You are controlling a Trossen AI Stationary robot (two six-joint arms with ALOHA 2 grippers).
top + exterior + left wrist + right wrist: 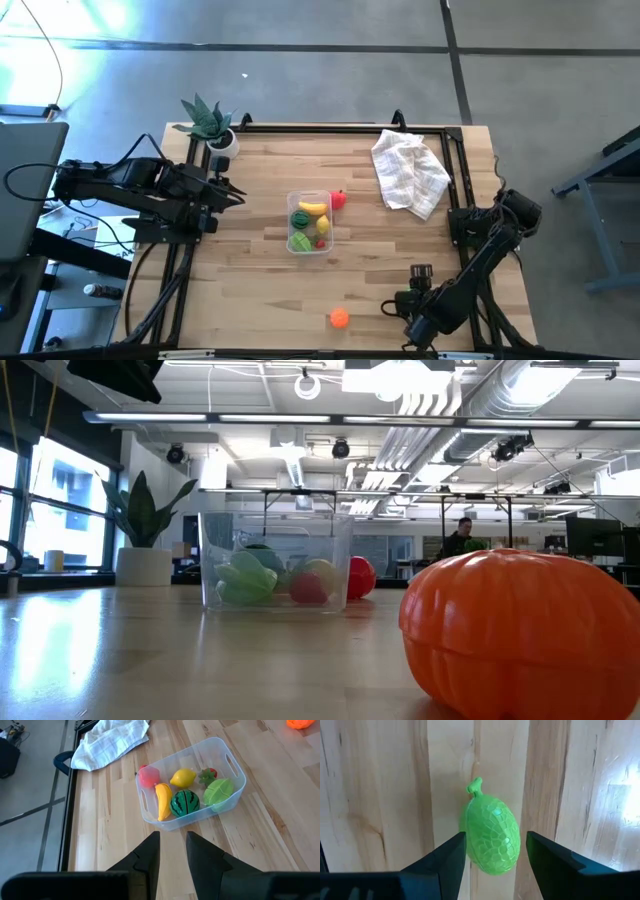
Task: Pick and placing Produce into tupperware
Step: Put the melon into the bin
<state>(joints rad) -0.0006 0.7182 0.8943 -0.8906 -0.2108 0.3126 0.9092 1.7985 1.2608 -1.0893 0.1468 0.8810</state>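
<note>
Two claws are over the surface. The right claw hangs near the front right corner, fingers apart on either side of a light green fruit lying on the wood, not gripping it. The left claw waits at the left edge, fingers slightly apart, empty. The tub sits mid-surface holding a banana, watermelon, lemon and green piece. An orange pumpkin lies near the front edge.

An open-plan lab or industrial office: exposed ceiling ducts are running overhead, monitors standing behind the counter.
</note>
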